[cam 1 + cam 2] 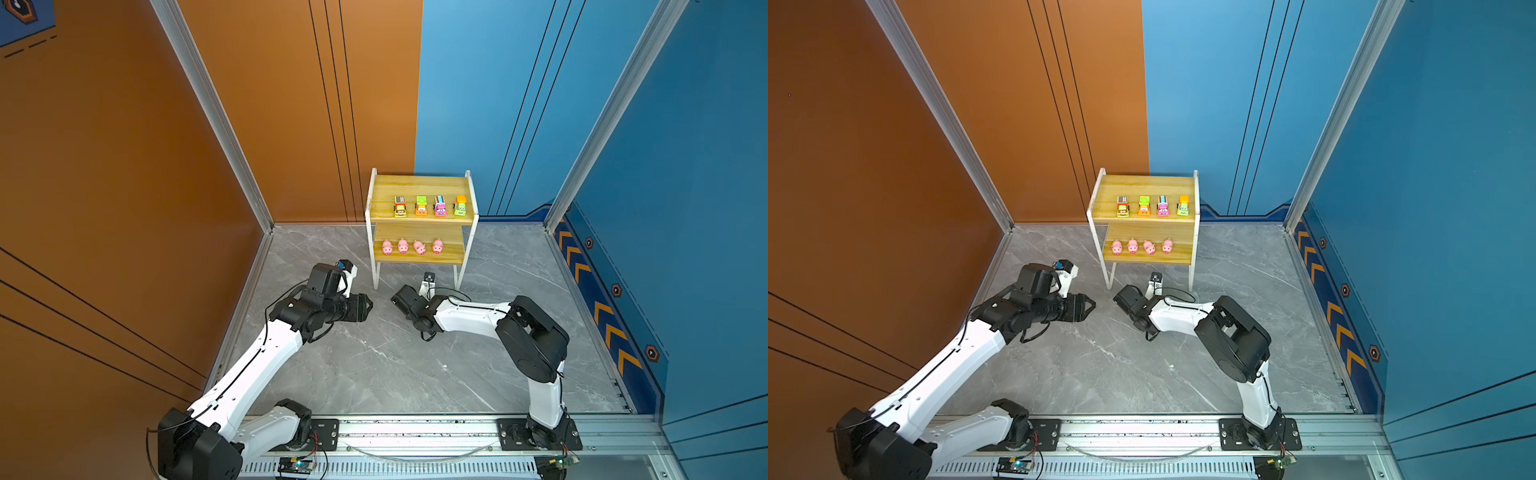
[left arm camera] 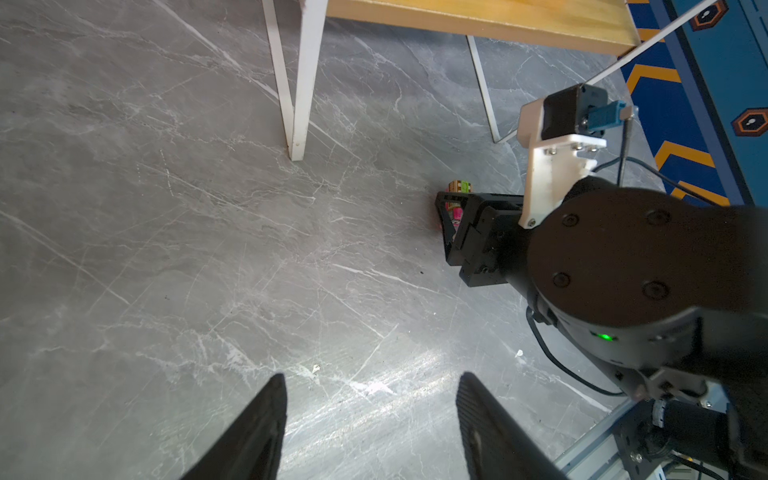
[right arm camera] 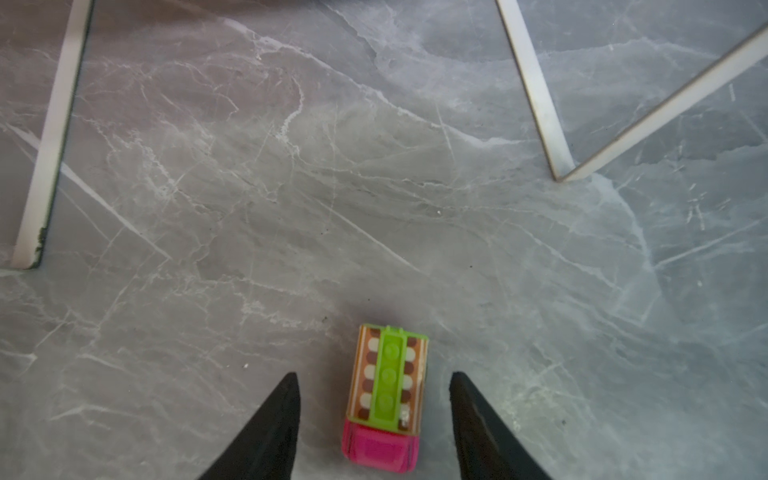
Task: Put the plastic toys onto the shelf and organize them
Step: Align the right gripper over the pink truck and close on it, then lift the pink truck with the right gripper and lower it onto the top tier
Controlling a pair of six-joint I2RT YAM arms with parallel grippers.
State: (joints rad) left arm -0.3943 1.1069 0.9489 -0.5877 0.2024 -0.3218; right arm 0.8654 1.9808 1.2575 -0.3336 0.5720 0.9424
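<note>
Lining the shelf (image 1: pixel 415 185) are four cars (image 1: pixel 421 205) and four pigs (image 1: pixel 403 246); the last car (image 3: pixel 384 399) lies on the desk (image 3: pixel 166 208) between the fingers of the spread right hand (image 3: pixel 374 374), untouched; left hand (image 2: pixel 372 376) spread, empty.

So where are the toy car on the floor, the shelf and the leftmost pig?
Pink toy car (image 3: pixel 388 374): right wrist view, on its green roof strip.
Shelf (image 1: pixel 419 185): in a top view, on its bare upper board.
Leftmost pig (image 1: pixel 387 248): in a top view, on its body.

Marble floor (image 1: pixel 374 365) (orange wall (image 1: pixel 270 104), blue wall (image 1: pixel 478 83))
</note>
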